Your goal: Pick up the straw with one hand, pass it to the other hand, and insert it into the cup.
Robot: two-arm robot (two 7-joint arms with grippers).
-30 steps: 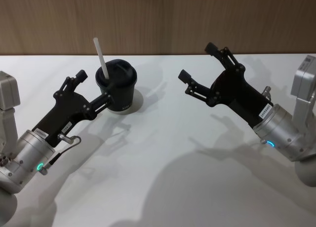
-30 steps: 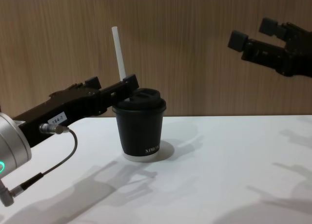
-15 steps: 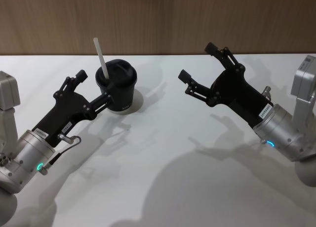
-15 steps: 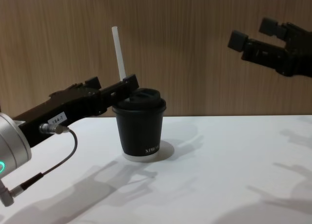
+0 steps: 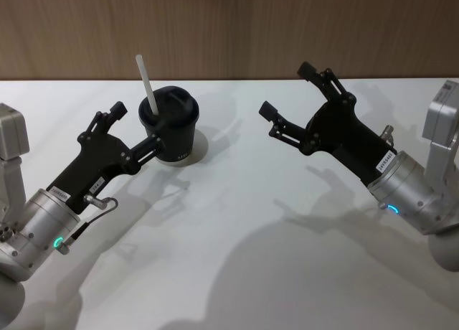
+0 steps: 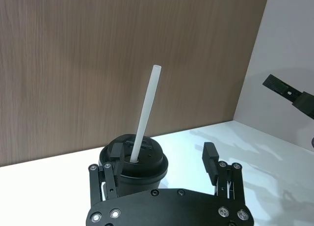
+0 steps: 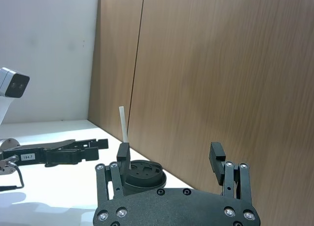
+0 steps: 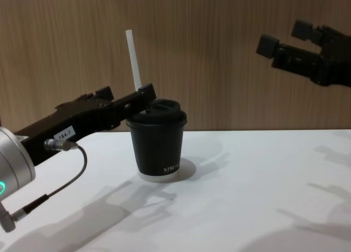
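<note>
Nearest the robot, on its left, the left gripper reaches forward from a silver wrist with a green ring light and a thin dark cable, low over the white desk. Its jaws stand apart, one finger at the cup's near left side and the other farther left, clear of the straw. In the left wrist view the left gripper shows the straw rising in the gap between the two fingers without either touching it. Just beyond stands the cup, black with a domed lid, upright on the desk left of centre. The straw is already in the lid's opening, leaning a little to the robot's left, most of its length above the lid. On the right, well apart from the cup and raised above the desk, the right gripper hangs with its jaws wide apart and nothing between them. A wooden wall closes the far side.
</note>
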